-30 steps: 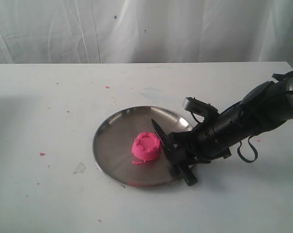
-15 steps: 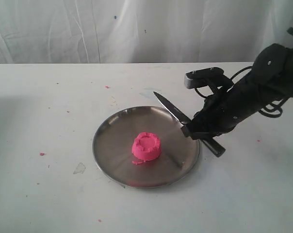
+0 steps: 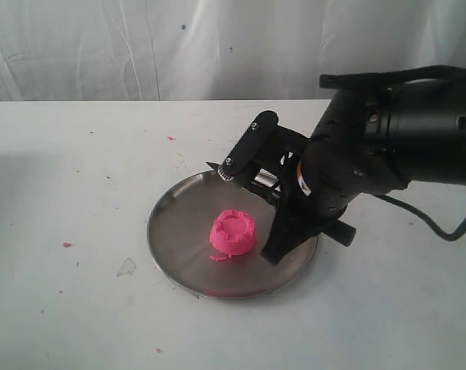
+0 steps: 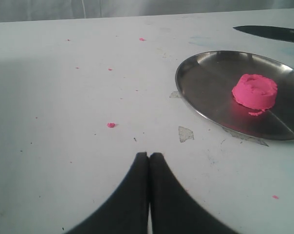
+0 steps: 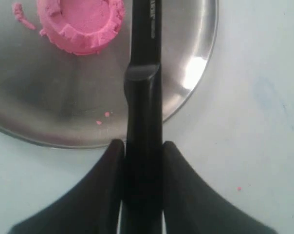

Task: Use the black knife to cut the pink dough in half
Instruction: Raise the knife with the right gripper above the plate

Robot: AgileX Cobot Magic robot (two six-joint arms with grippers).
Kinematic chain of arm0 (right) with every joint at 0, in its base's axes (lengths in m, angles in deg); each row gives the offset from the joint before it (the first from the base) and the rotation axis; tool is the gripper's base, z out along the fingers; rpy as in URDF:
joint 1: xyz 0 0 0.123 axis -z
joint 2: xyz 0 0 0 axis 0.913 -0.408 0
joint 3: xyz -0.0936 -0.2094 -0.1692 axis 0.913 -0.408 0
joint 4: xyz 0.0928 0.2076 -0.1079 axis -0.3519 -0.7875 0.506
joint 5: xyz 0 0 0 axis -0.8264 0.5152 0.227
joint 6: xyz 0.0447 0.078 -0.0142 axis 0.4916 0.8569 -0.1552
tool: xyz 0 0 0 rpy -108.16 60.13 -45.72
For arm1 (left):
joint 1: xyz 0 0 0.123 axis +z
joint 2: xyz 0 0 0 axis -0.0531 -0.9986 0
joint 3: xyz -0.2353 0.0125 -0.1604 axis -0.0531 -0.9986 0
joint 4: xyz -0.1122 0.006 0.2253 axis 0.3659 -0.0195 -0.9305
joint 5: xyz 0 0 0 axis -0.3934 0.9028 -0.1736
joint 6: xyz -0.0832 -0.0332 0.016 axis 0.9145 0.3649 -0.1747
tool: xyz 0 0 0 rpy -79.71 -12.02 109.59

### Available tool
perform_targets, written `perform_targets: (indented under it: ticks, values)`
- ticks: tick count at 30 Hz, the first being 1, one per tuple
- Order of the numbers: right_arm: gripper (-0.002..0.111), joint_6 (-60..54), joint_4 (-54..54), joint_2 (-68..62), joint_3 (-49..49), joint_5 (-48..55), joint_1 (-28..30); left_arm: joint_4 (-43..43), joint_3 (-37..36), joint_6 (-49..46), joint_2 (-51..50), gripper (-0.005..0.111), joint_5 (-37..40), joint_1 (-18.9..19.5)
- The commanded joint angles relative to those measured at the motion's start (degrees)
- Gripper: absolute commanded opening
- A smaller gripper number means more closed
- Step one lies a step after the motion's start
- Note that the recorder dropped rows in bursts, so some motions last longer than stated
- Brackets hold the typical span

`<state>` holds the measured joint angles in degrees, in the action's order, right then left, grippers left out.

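Right gripper [image 5: 143,146]: fingers clamped on handle of black knife [image 5: 143,97], one finger each side. Knife held over right part of steel plate [image 3: 179,250], blade raised well above pink dough [image 3: 233,233], not in it. Dough: single uncut round puck with ridged rim, near plate centre, small pink scrap at its near edge. Left gripper [image 4: 149,157]: fingers pressed together, holding nothing, above white table [image 3: 79,293], apart from plate. Pink crumbs [image 4: 111,125] scattered on table.
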<state>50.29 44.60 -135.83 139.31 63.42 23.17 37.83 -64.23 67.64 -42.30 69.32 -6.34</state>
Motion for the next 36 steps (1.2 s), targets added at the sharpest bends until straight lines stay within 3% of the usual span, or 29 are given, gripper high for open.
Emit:
perform_targets:
  ticks: [1, 16, 36]
  values:
    - [0.001, 8.1, 5.1, 0.5, 0.2, 1.6, -2.1, 0.2, -0.2, 0.0, 0.3, 0.0, -0.1, 0.1]
    - [0.0, 26.4, 17.0, 0.5, -5.2, 3.0, -8.7, 0.2, -0.2, 0.0, 0.3, 0.0, -0.1, 0.1]
    - [0.0, 23.7, 15.7, 0.5, -6.1, 1.5, -8.7, 0.2, -0.2, 0.0, 0.3, 0.0, -0.1, 0.1]
